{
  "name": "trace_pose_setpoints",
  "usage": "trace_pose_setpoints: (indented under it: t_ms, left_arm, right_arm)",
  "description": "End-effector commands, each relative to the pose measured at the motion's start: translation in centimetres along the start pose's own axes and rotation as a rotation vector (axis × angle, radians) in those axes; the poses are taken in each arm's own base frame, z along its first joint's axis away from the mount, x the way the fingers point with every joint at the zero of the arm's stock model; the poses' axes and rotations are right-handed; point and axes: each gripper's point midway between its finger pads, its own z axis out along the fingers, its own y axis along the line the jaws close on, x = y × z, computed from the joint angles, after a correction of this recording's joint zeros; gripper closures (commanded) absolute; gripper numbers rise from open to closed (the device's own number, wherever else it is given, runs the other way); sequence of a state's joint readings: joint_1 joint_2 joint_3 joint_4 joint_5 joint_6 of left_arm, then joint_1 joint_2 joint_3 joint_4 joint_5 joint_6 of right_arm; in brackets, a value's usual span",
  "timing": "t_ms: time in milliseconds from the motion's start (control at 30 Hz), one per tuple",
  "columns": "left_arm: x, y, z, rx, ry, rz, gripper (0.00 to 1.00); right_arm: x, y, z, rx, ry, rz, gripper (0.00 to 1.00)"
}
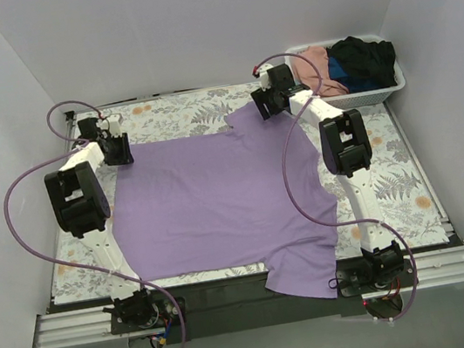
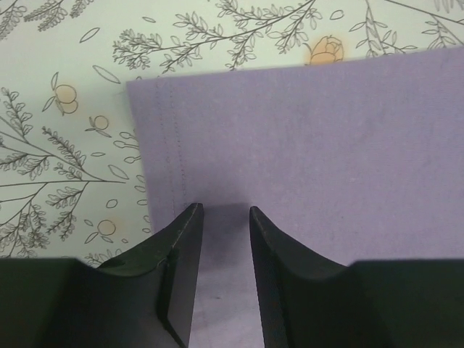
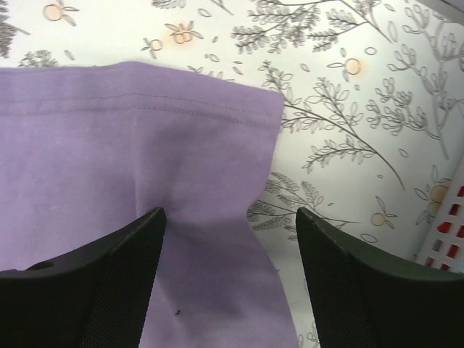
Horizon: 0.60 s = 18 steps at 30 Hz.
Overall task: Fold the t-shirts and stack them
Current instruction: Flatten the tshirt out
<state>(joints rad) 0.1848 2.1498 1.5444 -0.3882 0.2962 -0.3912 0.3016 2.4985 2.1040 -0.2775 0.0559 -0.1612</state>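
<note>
A large lavender t-shirt (image 1: 209, 195) lies spread flat on the floral table. My left gripper (image 1: 116, 152) is down at its far left corner. In the left wrist view the left gripper (image 2: 226, 210) has a narrow gap between its jaws, and flat lavender cloth (image 2: 304, 130) shows through it beside the stitched hem. My right gripper (image 1: 267, 105) is at the shirt's far right corner. In the right wrist view the right gripper (image 3: 230, 212) stands wide open over the cloth's edge (image 3: 130, 138). Nothing is pinched. More t-shirts, pink (image 1: 317, 68), black (image 1: 363, 54) and blue (image 1: 359, 81), lie in the basket.
A white slatted basket (image 1: 361, 99) stands at the far right corner, and its wall (image 3: 446, 232) shows in the right wrist view. One part of the lavender shirt (image 1: 305, 273) hangs over the table's near edge. Bare floral tabletop (image 1: 393, 184) runs along the right side.
</note>
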Motion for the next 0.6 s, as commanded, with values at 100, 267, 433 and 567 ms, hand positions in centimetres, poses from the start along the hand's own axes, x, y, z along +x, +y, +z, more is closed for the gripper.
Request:
trace_pose_setpoints:
  t_ms: [100, 267, 433, 567]
  left_arm:
    - [4.4, 4.7, -1.8, -0.135, 0.114, -0.047, 0.69]
    - [4.2, 5.2, -2.7, -0.133, 0.103, -0.042, 0.69]
    - [3.1, 5.4, -3.8, -0.113, 0.072, -0.026, 0.67]
    - [1.1, 3.5, -5.1, -0.012, -0.008, -0.013, 0.41]
  right_arm:
    - [-4.0, 2.4, -3.3, -0.125, -0.086, -0.025, 0.19]
    - [-4.6, 3.1, -2.9, -0.17, -0.107, -0.026, 0.25]
    - [-3.8, 2.8, -1.8, -0.147, -0.096, -0.005, 0.3]
    - [-4.3, 3.0, -1.1, -0.158, -0.126, 0.02, 0.33]
